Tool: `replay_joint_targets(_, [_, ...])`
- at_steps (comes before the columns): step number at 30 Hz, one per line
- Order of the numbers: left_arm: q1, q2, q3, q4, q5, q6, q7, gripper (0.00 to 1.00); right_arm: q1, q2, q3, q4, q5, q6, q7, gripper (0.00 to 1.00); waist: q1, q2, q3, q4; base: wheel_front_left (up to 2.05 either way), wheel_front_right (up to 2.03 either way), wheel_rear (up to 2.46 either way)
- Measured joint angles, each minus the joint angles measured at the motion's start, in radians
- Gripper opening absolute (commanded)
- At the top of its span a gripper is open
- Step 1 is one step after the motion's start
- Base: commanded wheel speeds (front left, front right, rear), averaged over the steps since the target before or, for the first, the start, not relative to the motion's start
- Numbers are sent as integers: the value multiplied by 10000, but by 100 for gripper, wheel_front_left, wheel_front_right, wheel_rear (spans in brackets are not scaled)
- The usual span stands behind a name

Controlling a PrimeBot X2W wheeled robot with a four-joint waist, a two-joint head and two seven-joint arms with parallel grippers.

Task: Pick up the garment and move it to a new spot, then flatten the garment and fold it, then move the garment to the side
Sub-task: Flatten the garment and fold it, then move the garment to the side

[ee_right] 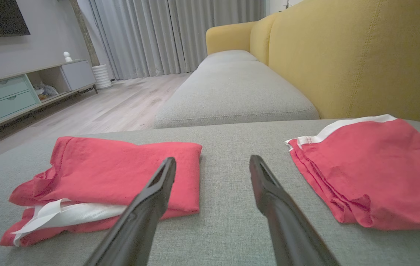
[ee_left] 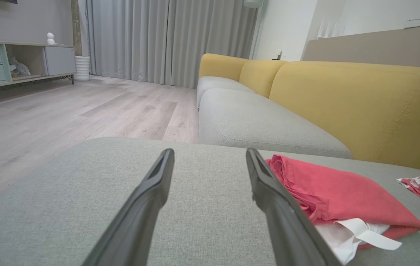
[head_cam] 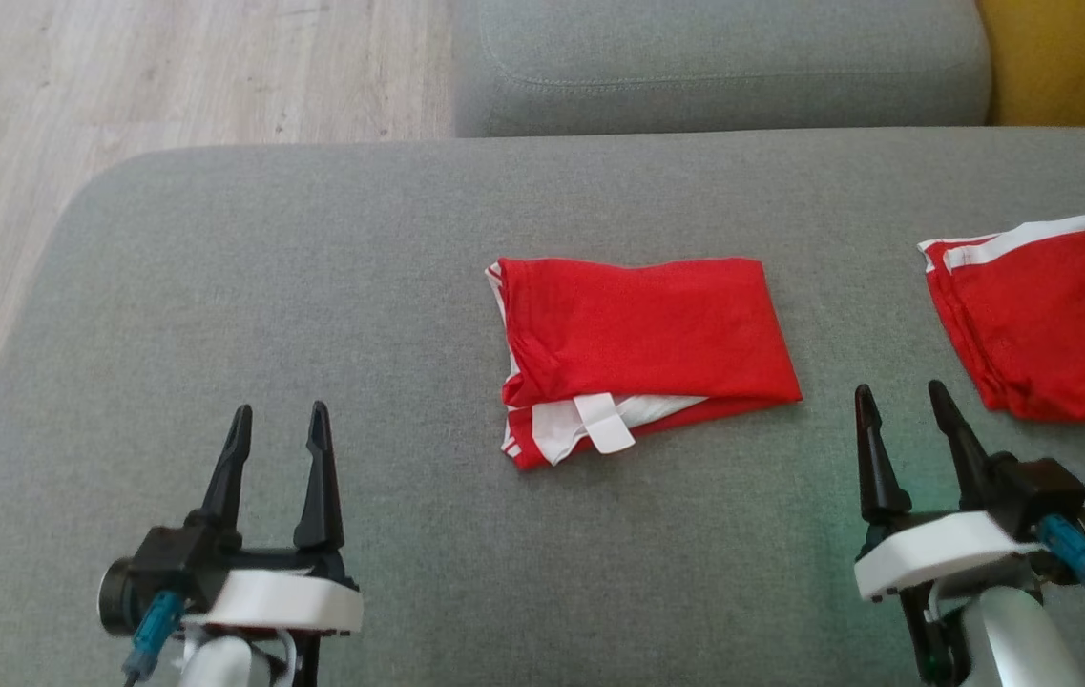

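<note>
You have the grey cushion [head_cam: 218, 286] carrying a folded red garment [head_cam: 642, 329] at its middle and a second red garment [head_cam: 1048, 324] at its right edge. Your left gripper [head_cam: 280, 415] and right gripper [head_cam: 897, 393] hover by the front edge, fingers spread, clear of both garments.

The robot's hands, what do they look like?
The left hand and right hand each have two long, black, pointy fingers on a black block, with a white wrist piece, a blue cable plug and a pale silvery arm.
</note>
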Motion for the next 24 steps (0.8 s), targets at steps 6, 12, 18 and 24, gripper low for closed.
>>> replay_joint_targets(6, [59,2,-13,-54,0,2,0,100,119,58,-31,-293,42,0,0,100,0,0,185,-10,0,0,0])
replay_joint_targets(12, [-192,2,-148,-59,-2,-6,0,100,-389,58,-113,-159,-61,0,316,100,2,0,602,214,0,0,0])
replay_joint_targets(18, [-807,-2,-418,-58,-10,-19,0,100,-1911,52,-265,844,347,0,1162,100,3,0,1223,625,0,0,0])
replay_joint_targets(24, [-1142,-4,-627,-8,-192,-19,0,100,-3123,46,-765,2755,240,0,1745,100,4,0,1754,1183,0,0,0])
